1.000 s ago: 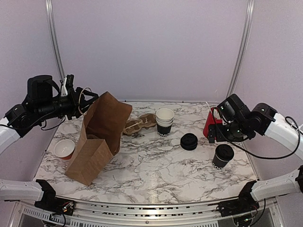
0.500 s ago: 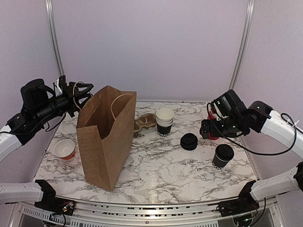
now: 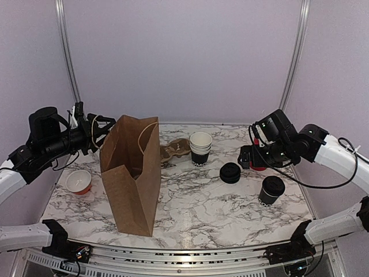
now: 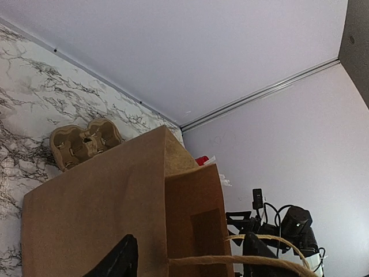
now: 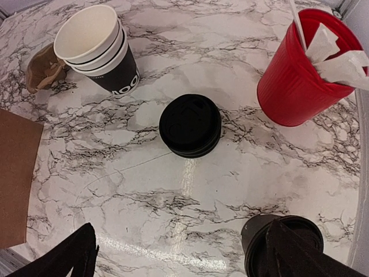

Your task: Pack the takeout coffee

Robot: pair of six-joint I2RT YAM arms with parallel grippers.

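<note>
**Coffee packing bench: right jaws wide, left part open, lidded cup standing on the table**

Left gripper [image 4: 190,236]: jaws part open, with the cord handle [image 4: 242,261] of the brown paper bag [image 3: 132,179] crossing the gap. Bag upright, mouth open, left of centre.
Right gripper [image 5: 180,226]: jaws wide, above the marble table [image 5: 190,190].
Lidded takeout coffee [image 3: 271,190]: upright, near right, just below the right gripper.
Stack of black lids [image 5: 190,126]: just left of the coffee, apart from it.
Stacked lidless cups [image 5: 98,49], pulp carrier [image 3: 176,151]: centre, farther back.
Red cup of stirrers [image 5: 305,75]: far right.
</note>
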